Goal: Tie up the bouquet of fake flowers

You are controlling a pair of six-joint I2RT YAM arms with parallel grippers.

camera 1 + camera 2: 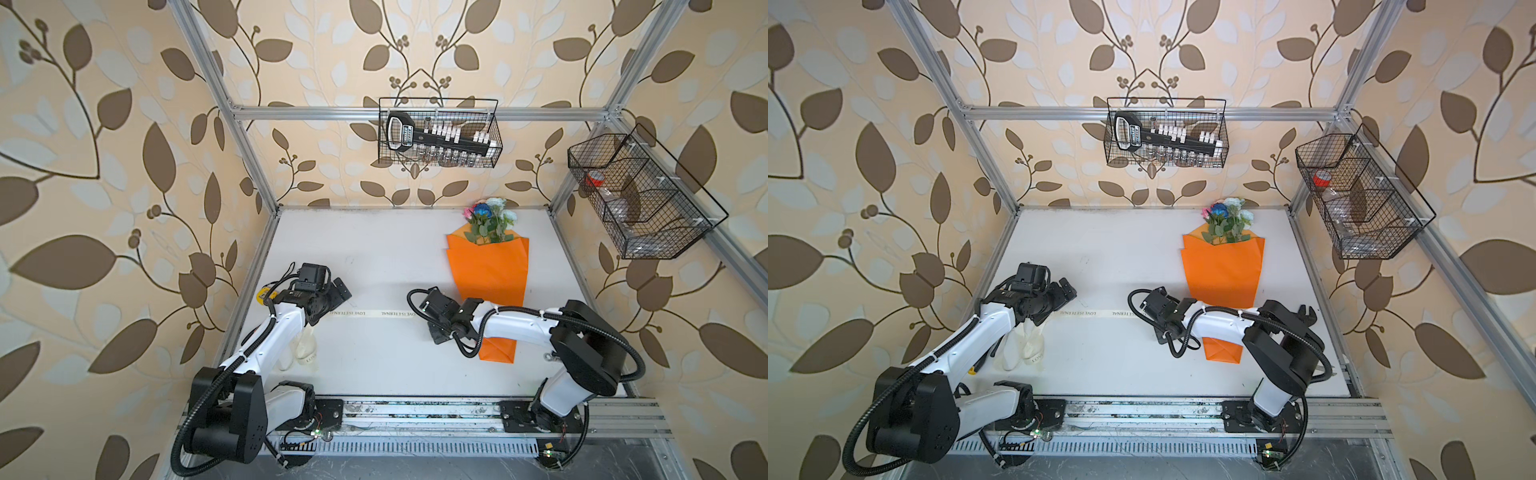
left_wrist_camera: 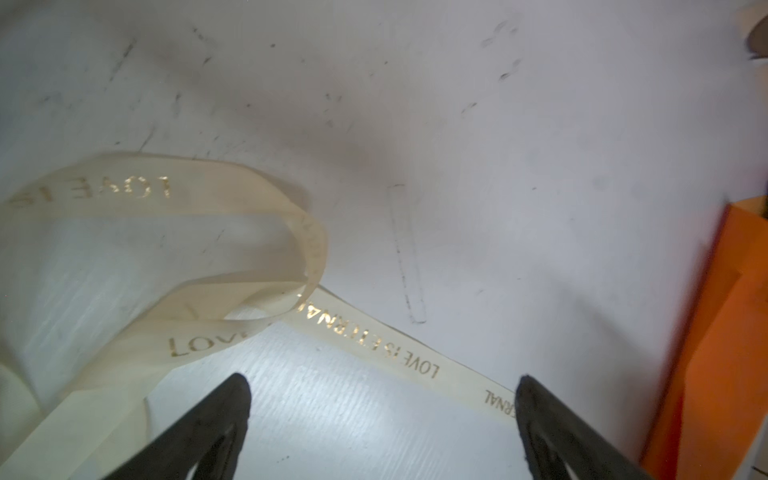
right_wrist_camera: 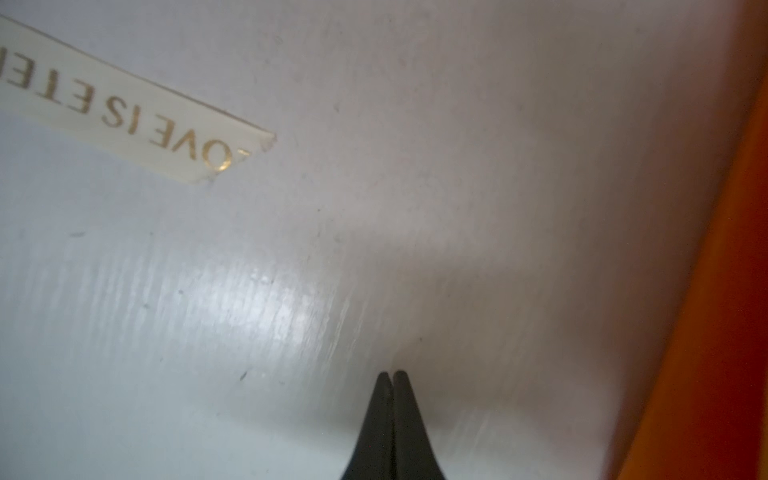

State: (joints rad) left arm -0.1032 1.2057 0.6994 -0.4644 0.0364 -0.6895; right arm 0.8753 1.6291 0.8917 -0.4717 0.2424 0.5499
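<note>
The white table (image 1: 374, 257) filled the lower centre of both top views. The bouquet of fake flowers (image 1: 490, 266) lay on it right of centre, blooms toward the top of the frame, orange wrap narrowing downward. A cream ribbon (image 1: 374, 314) lay across the middle. The left gripper (image 2: 382, 380) stood wide apart, empty; the right gripper (image 3: 392, 374) was pressed together on nothing.

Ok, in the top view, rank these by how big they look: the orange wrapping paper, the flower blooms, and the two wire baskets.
1. Right-wall wire basket, though probably nearer the camera.
2. Back-wall wire basket and orange wrapping paper: too alike to rank.
3. Flower blooms.
</note>
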